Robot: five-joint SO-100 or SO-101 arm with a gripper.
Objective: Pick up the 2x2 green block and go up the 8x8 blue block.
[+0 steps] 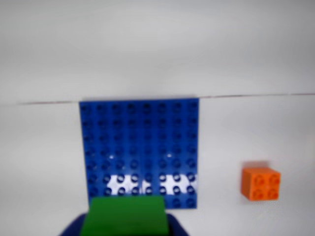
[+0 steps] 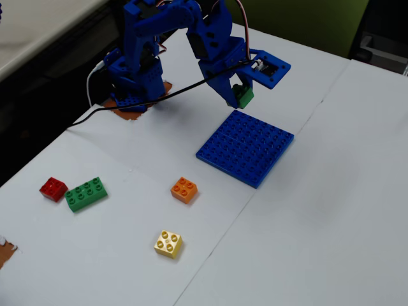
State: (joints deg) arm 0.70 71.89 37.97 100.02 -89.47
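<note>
Holding the 2x2 green block [image 2: 243, 95] in the jaws, my gripper [image 2: 239, 97] hangs in the air above the far edge of the 8x8 blue block [image 2: 246, 146] in the fixed view, the brick clear of the studs below it. The jaws are closed narrow on the brick, one finger on each side. In the wrist view the green block [image 1: 124, 215] fills the bottom centre of the picture, with the dark blue jaw tips showing on either side of it, and the blue baseplate [image 1: 139, 142] lies flat just beyond, its near rows of studs catching a white glare.

The baseplate rests on the white surface [image 2: 319, 223], roughly square to the seam that runs across the sheets. Off to the right in the wrist view I see an orange brick [image 1: 260, 183], well apart from the plate; in the fixed view that orange brick [image 2: 184, 189] lies left of the plate, toward the camera. Nearer the camera lies a yellow brick [image 2: 168, 244]. Toward the left edge a longer green brick [image 2: 86, 194] lies just beside a red brick [image 2: 53, 189]. The arm's base [image 2: 132, 89] stands at the far left corner of the surface.
</note>
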